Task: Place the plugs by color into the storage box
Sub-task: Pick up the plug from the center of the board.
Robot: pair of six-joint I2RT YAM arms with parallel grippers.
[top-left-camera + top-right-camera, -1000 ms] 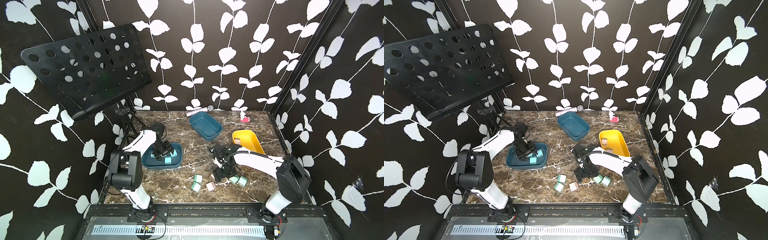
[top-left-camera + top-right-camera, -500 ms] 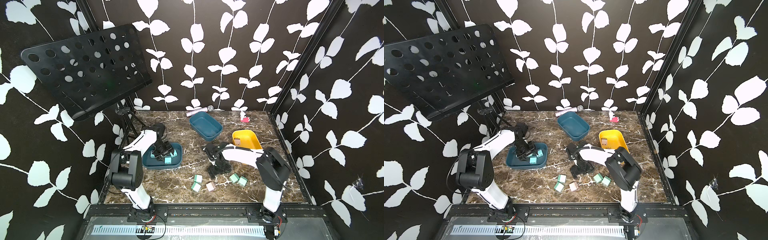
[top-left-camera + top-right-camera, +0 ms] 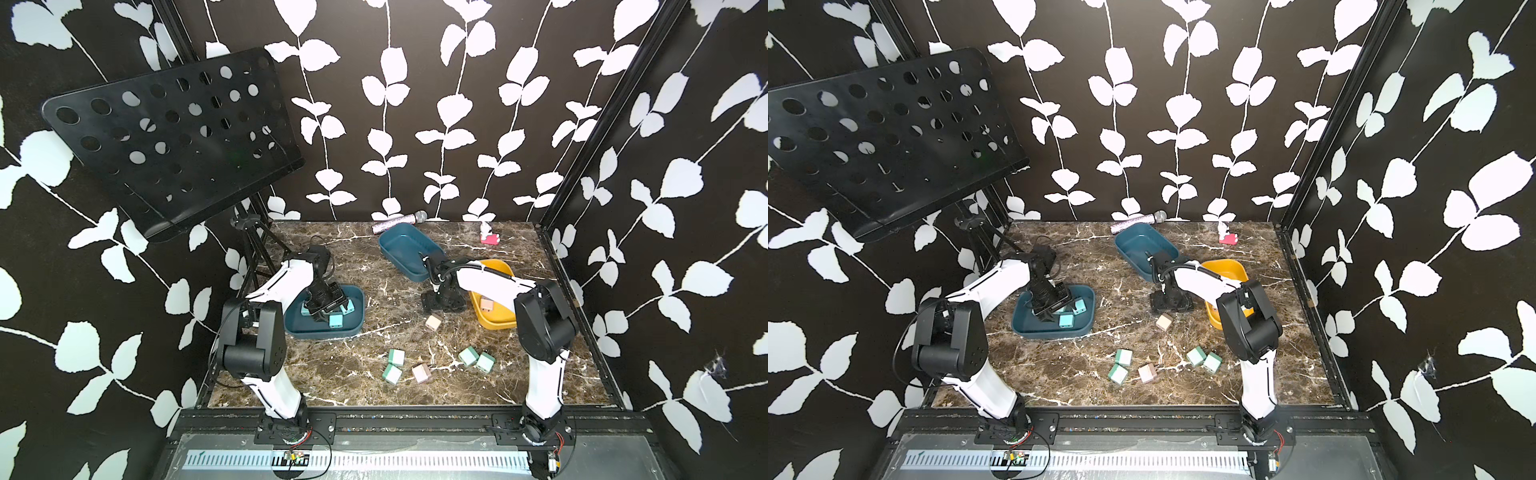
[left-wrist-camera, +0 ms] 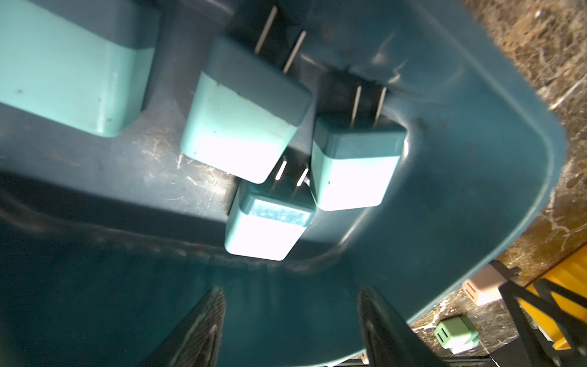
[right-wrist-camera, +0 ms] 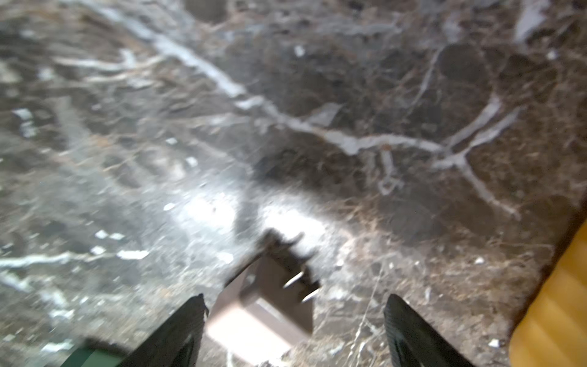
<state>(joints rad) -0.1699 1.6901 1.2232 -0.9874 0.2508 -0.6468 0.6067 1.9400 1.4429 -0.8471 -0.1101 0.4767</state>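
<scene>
Several light blue plugs (image 4: 244, 127) lie in the near teal storage box (image 3: 324, 332). My left gripper (image 4: 290, 289) hangs open inside it, empty, just short of them. My right gripper (image 3: 442, 303) is open low over the marble beside the yellow box (image 3: 494, 322), which holds a beige plug (image 3: 486, 304). Another beige plug (image 5: 263, 305) lies between its fingers, close to one of them and untouched by the other. In a top view that plug (image 3: 433, 322) sits just in front of the gripper. Several mint green plugs (image 3: 396, 356) and a beige one (image 3: 421, 372) lie near the front.
A second teal box (image 3: 409, 253) stands empty at the back centre. A microphone (image 3: 399, 220) and a small red toy (image 3: 489, 237) lie by the back wall. A black music stand (image 3: 166, 141) on a tripod overhangs the left rear corner.
My right arm has swung from the green plugs near the front back toward the yellow box, and a beige plug now shows on the marble before it. The left arm is still.
</scene>
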